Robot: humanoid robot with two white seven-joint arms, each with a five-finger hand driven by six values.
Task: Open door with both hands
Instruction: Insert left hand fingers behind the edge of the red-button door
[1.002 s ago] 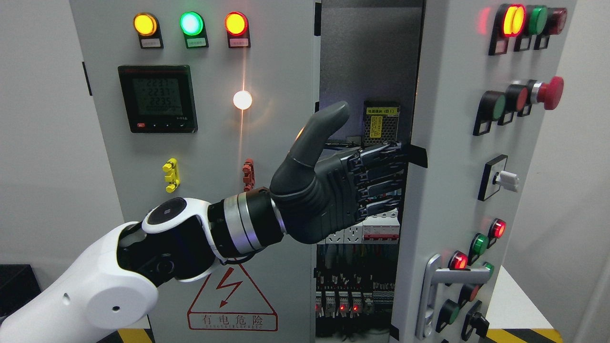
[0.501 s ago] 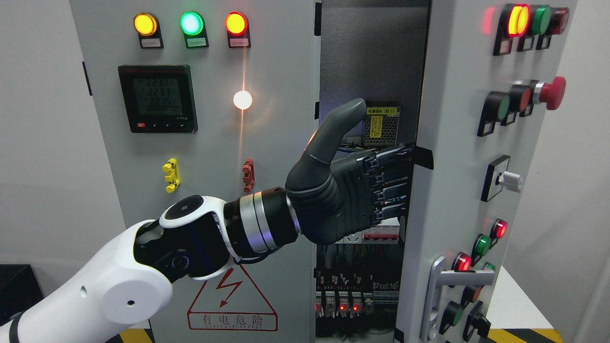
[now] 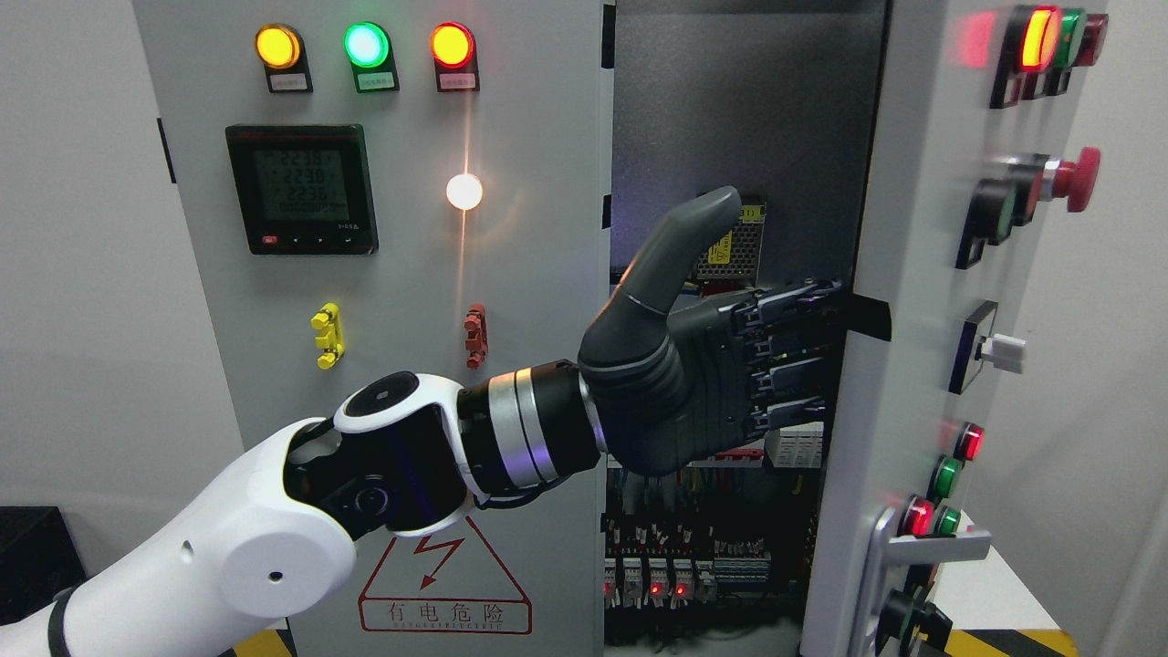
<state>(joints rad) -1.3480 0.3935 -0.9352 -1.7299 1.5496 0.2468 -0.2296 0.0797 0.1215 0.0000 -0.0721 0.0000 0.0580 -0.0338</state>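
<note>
Dark grey rubbery skin covers the left hand (image 3: 703,383), which reaches across from the lower left with palm turned rightward, thumb raised, and its fingers (image 3: 789,360) stretched flat against the inner edge of the right cabinet door (image 3: 899,274). It grips nothing; the fingers are extended and pressing. The door stands directly right of the fingertips, its long axis vertical, already swung partly out so the cabinet interior (image 3: 739,109) shows behind the hand. Below and right sits the door handle (image 3: 922,552). The right hand is not visible, so a further rightward push falls to the left.
</note>
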